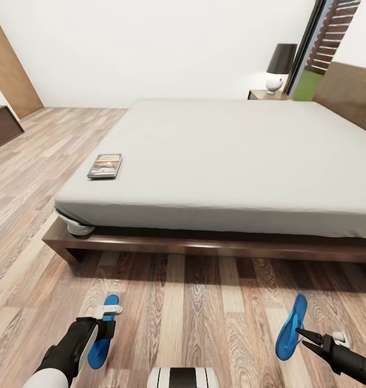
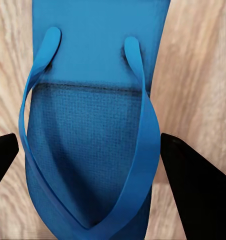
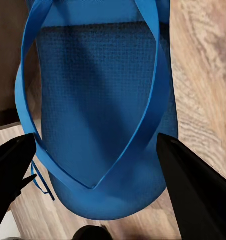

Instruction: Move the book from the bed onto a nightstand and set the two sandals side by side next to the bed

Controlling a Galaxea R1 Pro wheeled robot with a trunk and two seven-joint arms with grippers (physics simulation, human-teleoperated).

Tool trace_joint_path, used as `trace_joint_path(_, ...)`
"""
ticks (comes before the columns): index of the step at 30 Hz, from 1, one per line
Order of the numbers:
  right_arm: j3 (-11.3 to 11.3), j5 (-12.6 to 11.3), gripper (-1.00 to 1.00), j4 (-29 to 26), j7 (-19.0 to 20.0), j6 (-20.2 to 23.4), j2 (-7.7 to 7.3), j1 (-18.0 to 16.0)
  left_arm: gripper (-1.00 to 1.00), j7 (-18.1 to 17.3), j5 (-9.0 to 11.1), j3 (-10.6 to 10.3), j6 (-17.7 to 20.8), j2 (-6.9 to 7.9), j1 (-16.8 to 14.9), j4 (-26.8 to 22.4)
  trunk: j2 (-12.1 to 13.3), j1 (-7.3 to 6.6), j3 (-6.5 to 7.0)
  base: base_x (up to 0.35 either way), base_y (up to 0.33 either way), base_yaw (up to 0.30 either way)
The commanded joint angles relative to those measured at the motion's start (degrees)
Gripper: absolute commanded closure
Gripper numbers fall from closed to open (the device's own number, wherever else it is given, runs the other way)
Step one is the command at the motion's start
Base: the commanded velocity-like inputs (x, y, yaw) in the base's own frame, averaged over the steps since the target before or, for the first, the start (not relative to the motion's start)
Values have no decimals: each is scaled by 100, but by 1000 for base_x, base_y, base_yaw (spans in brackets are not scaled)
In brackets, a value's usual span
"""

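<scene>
The book (image 1: 104,165) lies flat on the bed (image 1: 231,156) near its front left corner. A nightstand (image 1: 266,95) stands beyond the bed's far right side. One blue sandal (image 1: 103,330) is held up off the wood floor in front of the bed; my left gripper (image 1: 104,318) is shut on it, its fingers (image 2: 193,190) either side of the sandal's (image 2: 88,130) straps. The other sandal (image 1: 290,326) is tilted up off the floor, with my right gripper (image 1: 306,338) shut on it, its fingers (image 3: 193,185) against the sandal's (image 3: 100,115) edges.
A lamp with a dark shade (image 1: 281,67) stands on the nightstand. A wide dark cabinet (image 1: 0,126) sits at the far left wall. The bed's wooden frame (image 1: 215,245) runs across just ahead of both arms. Plank floor stretches between the two sandals.
</scene>
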Motion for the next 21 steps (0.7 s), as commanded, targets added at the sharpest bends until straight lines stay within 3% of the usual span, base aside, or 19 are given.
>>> trace_joint_path(1, -10, -20, 100, 2, 9, 35, 0, -3, 100, -48, -63, 22, 24, -4, -2, -9, -3, 1, -27, 0, 0, 0)
trace_joint_path(11, -10, -20, 100, 2, 9, 35, 0, -3, 100, -48, -63, 22, 24, -4, -2, -9, -17, 27, -248, 0, 0, 0)
trace_joint_path(21, -10, -20, 100, 2, 9, 35, 0, -3, 100, -40, -63, 36, -3, 1, -2, -12, -17, 27, -248, 40, 20, 0)
